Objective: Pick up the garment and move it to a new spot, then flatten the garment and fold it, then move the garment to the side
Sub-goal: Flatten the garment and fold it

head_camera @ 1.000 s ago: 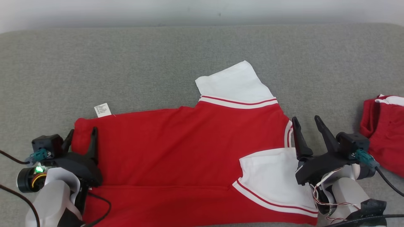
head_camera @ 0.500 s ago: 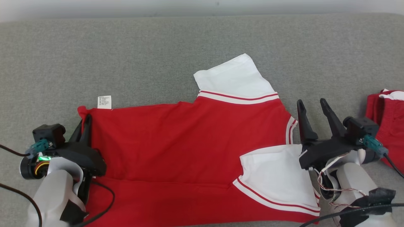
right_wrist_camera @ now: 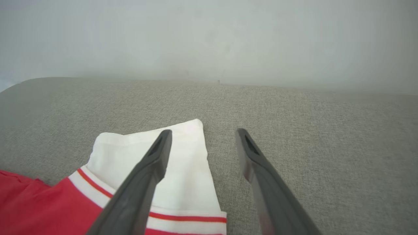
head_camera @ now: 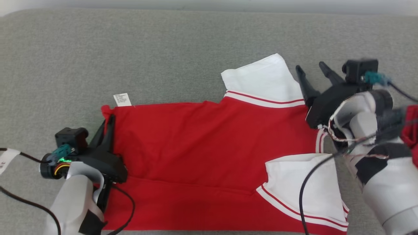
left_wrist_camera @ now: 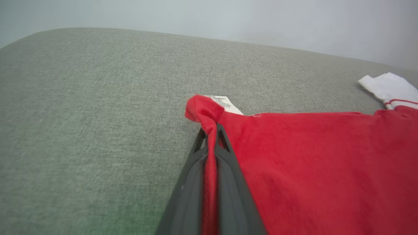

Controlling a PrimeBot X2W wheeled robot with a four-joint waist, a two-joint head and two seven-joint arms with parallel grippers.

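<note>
Left gripper (head_camera: 110, 119) is found with its jaws together, clamped on the far left hem corner of the red garment (head_camera: 202, 137); in the left wrist view a pinch of red cloth runs between the two fingers and bunches just beyond their tips, beside the white care label (head_camera: 122, 99). Right gripper (head_camera: 309, 66) stands with its jaws apart and empty at the outer edge of the far white sleeve (head_camera: 264, 78). In its own wrist view one finger lies over the sleeve and the other over the bare grey cushion (head_camera: 163, 49). We cannot tell from these angles whether either tip touches the fabric. The garment lies spread across the middle of the cushion, hem to the robot's left. Its near white sleeve (head_camera: 300, 182) is turned in over the body, and a crease runs along the near part. We judge the flatten-and-fold step to be in hand, with one of the two holds secured. The next move, in our view, calls for the right gripper to settle onto the sleeve or shoulder edge and close there. Both far corners could then be carried together. A one-sided pull would likely skew the cloth.
</note>
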